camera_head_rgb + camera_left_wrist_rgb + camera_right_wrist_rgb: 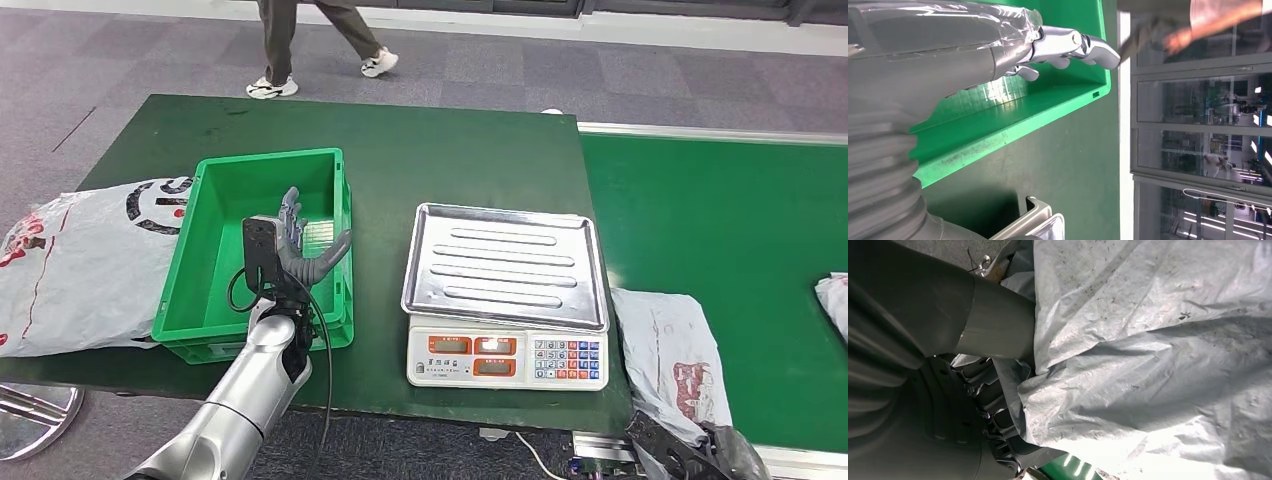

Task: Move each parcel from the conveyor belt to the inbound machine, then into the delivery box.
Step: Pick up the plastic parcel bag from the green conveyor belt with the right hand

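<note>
Your left hand hangs over the green crate, fingers spread apart and holding nothing. From the left wrist view you see those fingers stretched out above the crate's inner wall, with the corner of the steel tray close by on the green table.

Your right hand sits low at the near edge of the belt, and it grips the near end of a grey parcel. In the right wrist view the thumb presses on the crumpled grey plastic and the darker fingers curl under its edge, so the hand is closed on that parcel. The parcel lies on the green conveyor belt, just beside the scale, with a red mark on its near part.

The scale stands on the table between the crate and the belt; its steel tray carries nothing, and you can see 3 orange displays and a keypad on its front.

A 2nd parcel lies at the far right edge of the belt. A big grey bag with black and red print lies against the crate's left side, hanging off the table edge.

A person walks on the grey floor beyond the table.
</note>
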`<state>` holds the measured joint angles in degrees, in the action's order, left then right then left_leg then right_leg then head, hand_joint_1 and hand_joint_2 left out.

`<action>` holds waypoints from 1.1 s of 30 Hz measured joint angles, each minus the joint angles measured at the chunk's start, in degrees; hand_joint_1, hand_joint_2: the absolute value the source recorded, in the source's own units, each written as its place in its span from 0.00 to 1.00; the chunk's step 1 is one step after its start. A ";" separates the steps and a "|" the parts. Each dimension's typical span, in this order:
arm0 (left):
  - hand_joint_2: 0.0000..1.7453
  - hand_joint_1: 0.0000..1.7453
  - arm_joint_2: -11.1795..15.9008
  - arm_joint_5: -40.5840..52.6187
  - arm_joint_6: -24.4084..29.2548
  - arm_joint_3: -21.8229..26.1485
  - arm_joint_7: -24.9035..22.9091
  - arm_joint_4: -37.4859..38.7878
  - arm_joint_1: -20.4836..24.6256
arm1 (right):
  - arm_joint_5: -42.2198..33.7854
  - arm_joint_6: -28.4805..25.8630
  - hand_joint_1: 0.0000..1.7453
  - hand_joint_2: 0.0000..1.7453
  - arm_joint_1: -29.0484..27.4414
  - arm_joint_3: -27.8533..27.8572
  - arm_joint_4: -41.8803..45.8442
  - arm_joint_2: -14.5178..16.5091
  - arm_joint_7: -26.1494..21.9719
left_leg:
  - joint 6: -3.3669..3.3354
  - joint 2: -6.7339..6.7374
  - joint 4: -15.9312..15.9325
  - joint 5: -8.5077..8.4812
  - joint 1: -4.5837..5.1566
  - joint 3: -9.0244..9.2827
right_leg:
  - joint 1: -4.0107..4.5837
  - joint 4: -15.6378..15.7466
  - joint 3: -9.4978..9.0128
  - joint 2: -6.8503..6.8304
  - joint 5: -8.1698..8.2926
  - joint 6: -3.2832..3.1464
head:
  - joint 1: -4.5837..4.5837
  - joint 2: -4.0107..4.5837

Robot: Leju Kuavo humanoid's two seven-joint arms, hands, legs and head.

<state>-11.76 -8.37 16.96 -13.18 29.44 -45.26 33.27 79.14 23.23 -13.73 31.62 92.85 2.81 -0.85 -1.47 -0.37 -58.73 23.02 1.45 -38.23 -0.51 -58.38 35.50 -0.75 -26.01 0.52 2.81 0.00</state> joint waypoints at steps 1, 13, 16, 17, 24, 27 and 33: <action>1.00 0.00 0.00 0.00 0.00 -0.01 0.01 0.01 0.00 | 0.00 0.00 1.00 1.00 0.00 -0.01 -0.01 -0.01 0.00 | 0.00 0.00 0.00 0.00 0.00 0.00 | 0.00 0.00 0.00 0.00 0.00 0.00 | 0.00 0.00; 1.00 0.00 0.02 0.01 0.00 0.00 0.01 0.02 0.04 | 0.00 0.00 1.00 1.00 0.01 -0.04 -0.26 -0.06 0.00 | 0.00 0.00 0.00 0.00 0.00 0.00 | 0.00 0.00 -0.01 0.00 0.00 0.00 | -0.01 0.00; 1.00 0.00 0.02 0.01 0.00 0.00 0.01 0.02 0.03 | -0.01 0.00 1.00 1.00 0.01 -0.04 -0.26 -0.06 0.00 | 0.00 0.00 0.00 0.00 0.00 0.00 | 0.00 0.00 -0.01 0.00 0.00 0.00 | -0.01 0.00; 1.00 0.00 0.02 0.01 0.00 0.00 0.02 0.02 0.03 | -0.01 0.00 1.00 1.00 0.01 -0.04 -0.26 -0.06 0.00 | 0.00 0.00 0.00 -0.01 0.00 0.00 | 0.00 0.00 -0.01 0.00 0.00 0.00 | -0.01 0.00; 1.00 0.00 0.02 0.01 0.00 0.00 0.02 0.02 0.04 | 0.00 0.00 1.00 1.00 0.01 -0.04 -0.26 -0.06 0.00 | 0.00 0.00 0.00 -0.01 0.00 0.00 | 0.00 0.00 -0.01 0.00 0.00 0.00 | 0.00 0.00; 1.00 0.00 0.02 0.01 0.00 0.00 0.02 0.02 0.03 | 0.00 0.00 1.00 1.00 0.01 -0.04 -0.26 -0.06 0.00 | 0.00 0.00 0.00 -0.01 0.00 0.00 | 0.00 0.00 0.00 0.00 0.00 0.00 | 0.00 0.00; 1.00 0.00 0.02 0.01 0.00 0.00 0.01 0.02 0.04 | 0.01 0.00 1.00 1.00 0.01 -0.04 -0.26 -0.06 0.00 | 0.00 0.00 0.00 -0.01 0.00 0.00 | 0.00 0.00 0.00 0.00 0.00 0.00 | -0.01 0.00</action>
<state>-11.74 -8.36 16.96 -13.18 29.45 -45.24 33.31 79.14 23.23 -13.73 31.58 92.59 2.75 -0.85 -1.47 -0.37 -58.73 23.02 1.45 -38.23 -0.51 -58.38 35.49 -0.75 -26.01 0.52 2.80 0.00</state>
